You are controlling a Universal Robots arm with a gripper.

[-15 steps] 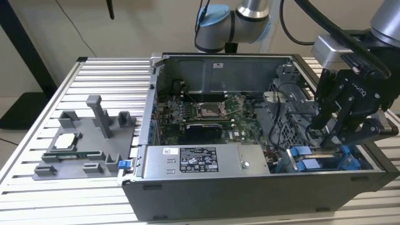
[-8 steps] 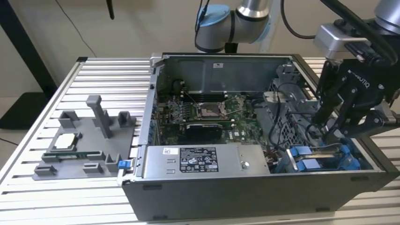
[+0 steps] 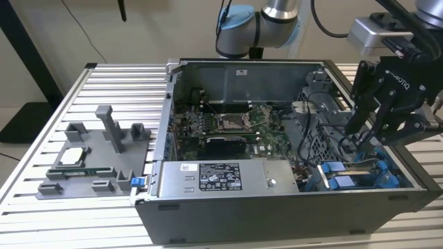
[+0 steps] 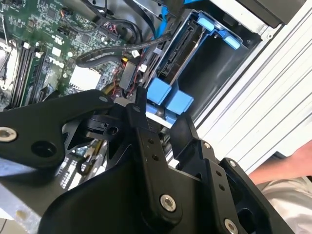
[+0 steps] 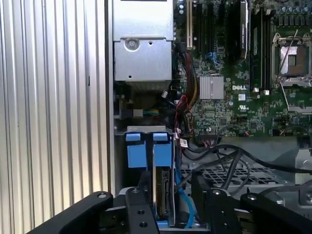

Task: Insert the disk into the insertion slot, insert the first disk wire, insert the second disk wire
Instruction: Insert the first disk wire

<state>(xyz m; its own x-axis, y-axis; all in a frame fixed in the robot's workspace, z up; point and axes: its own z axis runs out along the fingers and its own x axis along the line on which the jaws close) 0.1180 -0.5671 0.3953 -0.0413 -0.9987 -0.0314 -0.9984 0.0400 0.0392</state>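
Open pincer (image 5: 170, 184), holding nothing, poised over the computer case's (image 3: 277, 218) front corner on the exterior view's right. Directly below, between the spread fingers: disk (image 5: 164, 195) on edge in the slot (image 3: 391, 174), long axis running toward its blue tabs (image 5: 148, 151).

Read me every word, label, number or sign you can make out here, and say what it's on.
Nothing can be quoted reliably.
Black-and-white label on the silver box: print too small to read.
White sticker on the case back wall: too small to read.
White lettering on the pincer body: too blurred to quote.
White markings on the motherboard: too small to read.
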